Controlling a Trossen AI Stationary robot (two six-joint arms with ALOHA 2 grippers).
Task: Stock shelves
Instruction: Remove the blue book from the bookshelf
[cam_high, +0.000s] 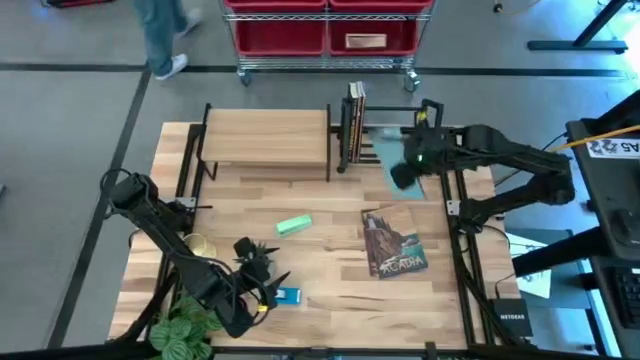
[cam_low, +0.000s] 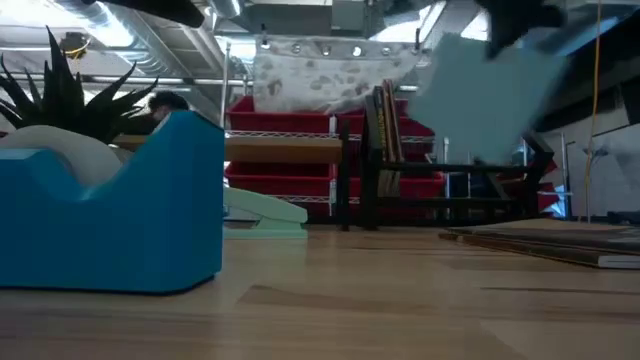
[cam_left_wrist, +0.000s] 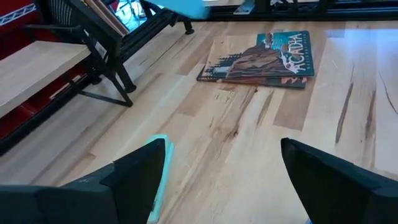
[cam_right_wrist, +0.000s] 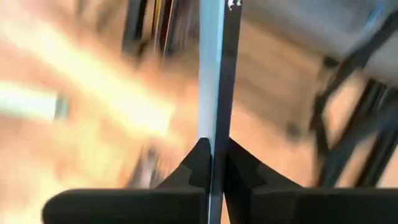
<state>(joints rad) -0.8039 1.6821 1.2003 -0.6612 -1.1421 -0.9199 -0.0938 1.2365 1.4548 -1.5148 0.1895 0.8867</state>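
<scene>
My right gripper (cam_high: 408, 172) is shut on a thin light-blue book (cam_high: 386, 150), held in the air over the black book rack (cam_high: 392, 128) at the far right. Several books (cam_high: 355, 105) stand upright at the rack's left end. The wood-topped shelf (cam_high: 265, 140) stands to the rack's left. My left gripper (cam_high: 262, 262) hovers open near the table's front left, with nothing between its fingers (cam_left_wrist: 134, 177). Beside it are a green stapler (cam_high: 293, 226) and a blue tape dispenser (cam_high: 285, 296). An "Acadia" book (cam_high: 393, 242) lies flat on the table. My right gripper pinches the light-blue book between its two fingers (cam_right_wrist: 198, 163), one on each cover, at an edge (cam_right_wrist: 214, 134). The book runs straight out from the fingers, seen edge-on in the wrist view. It hangs tilted (cam_low: 490, 95), clear of the table and above the rack.
A potted plant (cam_high: 185, 330) sits at the front left corner. A wheeled cart with red bins (cam_high: 325, 35) stands beyond the table's far edge, and a person's legs (cam_high: 160, 35) show on the floor at the far left. Bare tabletop lies between the stapler and the Acadia book.
</scene>
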